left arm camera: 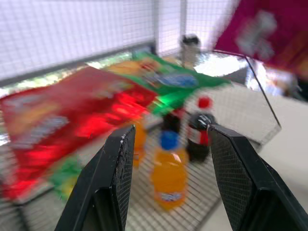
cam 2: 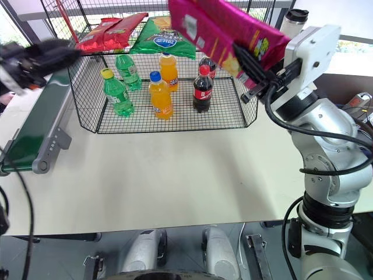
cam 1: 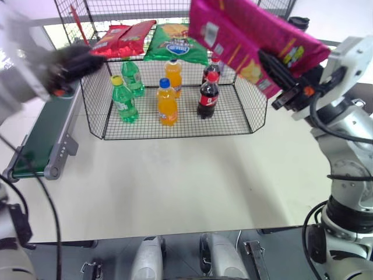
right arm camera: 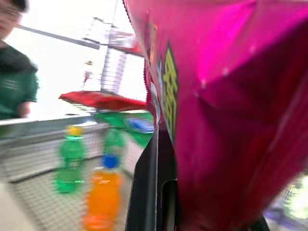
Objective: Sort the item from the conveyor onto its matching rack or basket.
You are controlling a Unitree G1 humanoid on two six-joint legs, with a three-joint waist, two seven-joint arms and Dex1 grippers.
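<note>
Right gripper (cam 1: 274, 67): black fingers clenched on the magenta-pink crisp bag (cam 1: 247, 35); the bag is clear of every surface, raised above the right end of the black wire cage (cam 1: 245, 99), its length running up and away from the fingers toward the cage's top edge, barcode patch side facing the head camera; in the right wrist view the bag (right arm camera: 226, 110) lies against one finger (right arm camera: 149, 192) and spreads well past it.

Left gripper (left arm camera: 166, 159): fingers released, parted, nothing between them; it hangs above the far end of the dark-green conveyor (cam 1: 41, 137), just beside the cage's left corner; in the head views it (cam 1: 73, 61) is blurred.

Beyond the left fingers, on the cage's upper shelf: red crisp bags (cam 1: 119, 38) nearest, a green crisp bag (cam 1: 175, 44) just beside them; below, on the lower grid floor: two green bottles (cam 1: 124, 99), two orange bottles (cam 1: 167, 102), two cola bottles (cam 1: 208, 94), all upright.

A person in a dark green top (right arm camera: 17, 86) shows past the cage in the right wrist view.
</note>
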